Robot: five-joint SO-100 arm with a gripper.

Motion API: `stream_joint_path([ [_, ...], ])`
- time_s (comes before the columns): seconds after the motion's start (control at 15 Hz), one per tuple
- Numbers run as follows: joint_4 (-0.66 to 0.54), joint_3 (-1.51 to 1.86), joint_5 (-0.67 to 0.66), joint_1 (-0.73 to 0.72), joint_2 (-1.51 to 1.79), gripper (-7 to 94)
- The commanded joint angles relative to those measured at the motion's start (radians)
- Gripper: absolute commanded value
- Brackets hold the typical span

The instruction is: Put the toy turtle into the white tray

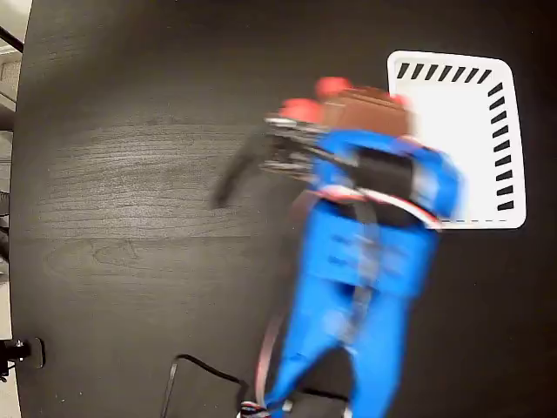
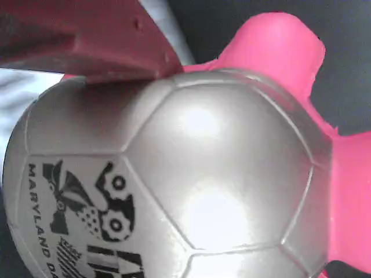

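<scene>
The toy turtle is held above the dark table, just left of the white tray. Its pinkish-red head and flippers stick out from under the blurred blue arm. My gripper is shut on it, with the dark red jaw lying over the shell. In the wrist view the shiny silvery-grey shell fills the frame, with a black printed patch at lower left and a pink flipper at upper right. One dark red finger presses on the shell's top. The tray holds nothing that I can see.
The dark wood-grain table spreads to the left of the arm. A black cable loops near the front edge by the arm's base. A dark blurred part juts out left of the wrist.
</scene>
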Motion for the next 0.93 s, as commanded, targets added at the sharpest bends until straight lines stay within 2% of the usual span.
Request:
stream_joint_path([
  [0.0,0.029,-0.161,-0.021,0.193,0.087,0],
  [0.13,0.04,-0.265,-0.02,0.298,0.002,0],
  [0.27,0.037,-0.321,-0.018,0.339,-0.086,0],
  [0.53,0.035,-0.502,0.026,0.344,-0.285,0],
  [0.87,-0.025,-0.58,0.035,0.302,-0.457,0],
])
